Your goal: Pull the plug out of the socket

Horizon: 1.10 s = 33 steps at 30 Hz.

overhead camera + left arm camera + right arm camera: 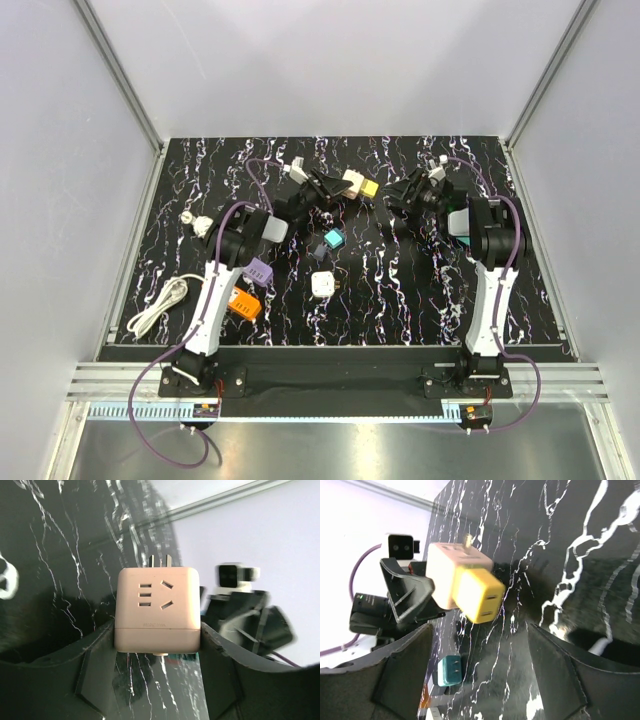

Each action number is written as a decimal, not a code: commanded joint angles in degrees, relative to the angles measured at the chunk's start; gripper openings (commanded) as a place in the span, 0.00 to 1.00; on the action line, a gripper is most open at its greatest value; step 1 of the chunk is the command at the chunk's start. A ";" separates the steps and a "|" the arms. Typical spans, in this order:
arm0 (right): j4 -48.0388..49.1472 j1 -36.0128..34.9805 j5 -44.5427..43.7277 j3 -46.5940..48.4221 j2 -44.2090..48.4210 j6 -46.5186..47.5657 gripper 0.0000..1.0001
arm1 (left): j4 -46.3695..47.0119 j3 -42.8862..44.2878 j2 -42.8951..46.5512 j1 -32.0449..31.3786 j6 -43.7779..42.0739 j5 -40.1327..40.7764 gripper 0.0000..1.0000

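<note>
Gripping the pink socket cube near the middle of the tabletop's far edge, the left gripper is clenched on its sides. The yellow plug is still seated in it. The right gripper faces the plug, spread and empty. Its next move is probably to close on the plug and pull away rightward. The socket's faint embossed lettering is unreadable.

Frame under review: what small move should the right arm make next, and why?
Probably ease the right gripper forward and close on the yellow plug: its jaws are open and short of it, while the left gripper clamps the pink socket cube.
</note>
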State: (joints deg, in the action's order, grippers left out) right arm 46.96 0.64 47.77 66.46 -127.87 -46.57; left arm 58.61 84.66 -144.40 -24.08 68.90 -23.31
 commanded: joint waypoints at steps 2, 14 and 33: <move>6.56 -0.29 1.98 2.10 -3.51 -4.05 0.85 | 16.17 0.94 -2.64 2.10 5.97 -7.18 0.00; 5.95 -3.81 3.29 6.22 -6.86 -3.88 0.82 | 19.70 -2.22 -2.91 2.28 7.91 -7.63 0.00; 16.40 -5.65 5.67 9.22 -10.99 -11.79 0.66 | 17.33 -1.17 -2.91 1.31 6.33 -7.10 0.00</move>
State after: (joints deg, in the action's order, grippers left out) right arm 58.24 -4.08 52.05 73.71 -138.06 -56.45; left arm 70.89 82.67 -147.30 -22.06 76.47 -29.56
